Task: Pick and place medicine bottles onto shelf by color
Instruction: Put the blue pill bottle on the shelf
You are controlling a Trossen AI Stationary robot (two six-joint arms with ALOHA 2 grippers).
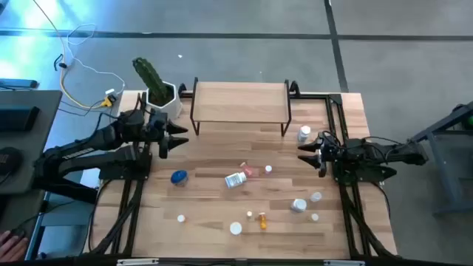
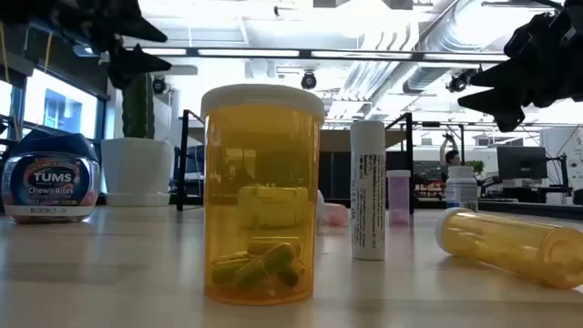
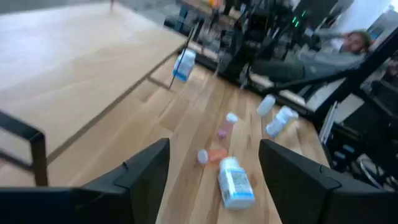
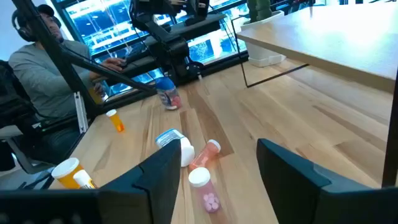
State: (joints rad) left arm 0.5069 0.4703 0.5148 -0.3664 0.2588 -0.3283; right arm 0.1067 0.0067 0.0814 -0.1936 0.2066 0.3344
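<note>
Medicine bottles lie scattered over the bench (image 1: 222, 151), none on the shelf (image 1: 240, 101), whose wooden top is bare. At the left, the left gripper (image 1: 177, 138) hangs above the bench beside the cactus pot (image 1: 161, 100), its fingers (image 3: 146, 171) spread and holding nothing. Near it stands the blue Tums bottle (image 1: 179, 177). In the middle, a white-labelled bottle (image 1: 235, 179) lies on its side, touching a pink vial (image 4: 206, 194) in which a few pink pills show. Closer to the front edge stands an amber bottle (image 2: 261, 193) with a white cap, a few yellow-green capsules at its bottom. A second amber bottle (image 2: 508, 244) lies on its side. At the right, the right gripper (image 1: 304, 151) hovers just beside a white bottle (image 1: 304, 134), fingers (image 4: 158, 171) apart and empty.
</note>
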